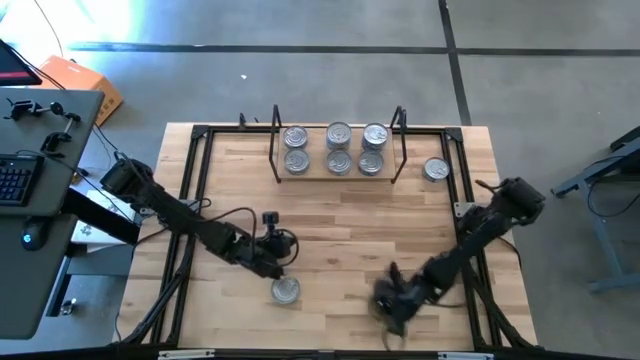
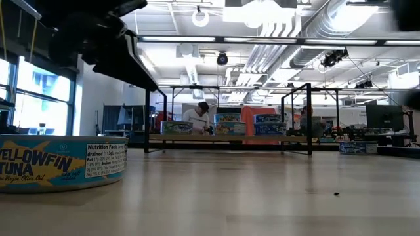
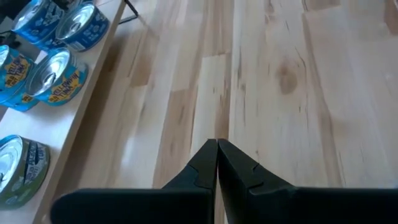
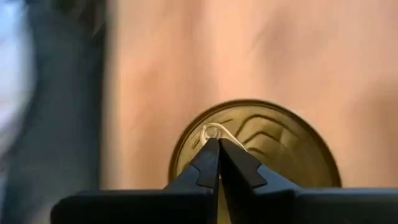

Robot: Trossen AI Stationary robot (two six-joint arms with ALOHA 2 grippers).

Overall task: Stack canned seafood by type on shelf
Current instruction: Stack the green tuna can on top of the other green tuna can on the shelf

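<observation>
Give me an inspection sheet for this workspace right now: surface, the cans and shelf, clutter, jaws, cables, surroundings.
Surface: light-wood tabletop in a black frame.
Job's things: shelf at the far edge holds six cans in two rows; one can sits to its right, a yellowfin tuna can near the front, a gold-lidded can under the right gripper.
Clutter: nothing seen.
Grippers: left gripper has jaws shut and empty, beside the tuna can; right gripper has jaws shut above the gold lid, holding its ring tab.
Cables: along both arms.
Surroundings: desk with keyboard, orange box.
</observation>
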